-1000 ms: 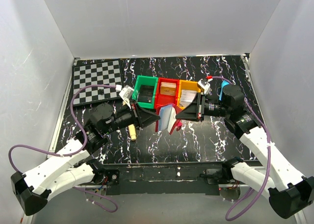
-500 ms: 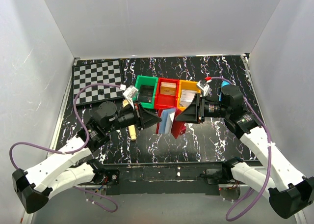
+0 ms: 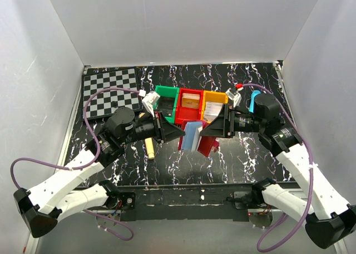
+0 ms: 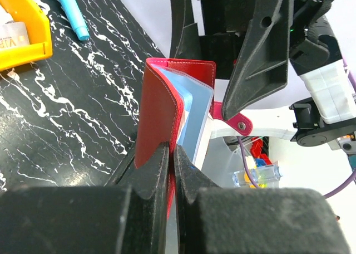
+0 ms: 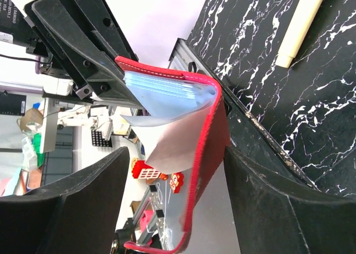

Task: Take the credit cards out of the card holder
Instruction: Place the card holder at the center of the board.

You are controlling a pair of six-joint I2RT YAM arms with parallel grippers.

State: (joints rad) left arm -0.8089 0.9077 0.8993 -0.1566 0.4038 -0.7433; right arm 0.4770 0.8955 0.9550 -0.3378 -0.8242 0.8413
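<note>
The dark-red card holder (image 3: 207, 146) hangs open above the middle of the table, between my two grippers. My left gripper (image 3: 179, 132) is shut on one red cover (image 4: 161, 120), pinched thin between the fingers. Pale-blue sleeves (image 4: 198, 113) fan out of the fold. My right gripper (image 5: 177, 154) is open, its fingers on either side of the other red flap (image 5: 214, 145) without pinching it. A pale sheet (image 5: 167, 145) hangs loose from the sleeves (image 5: 167, 86). I cannot make out a separate credit card inside the holder.
Green (image 3: 166, 103), red (image 3: 191, 92) and yellow (image 3: 213, 96) bins stand in a row just behind the holder; the yellow bin (image 4: 33, 25) holds a white printed card. A checkerboard (image 3: 110, 91) lies back left, a cream marker (image 3: 150, 149) under the left arm, a blue pen (image 3: 253, 102) far right.
My right gripper has opened and let go of the flap it was pinching. The left arm has barely moved, and the holder hangs about as open as before.
</note>
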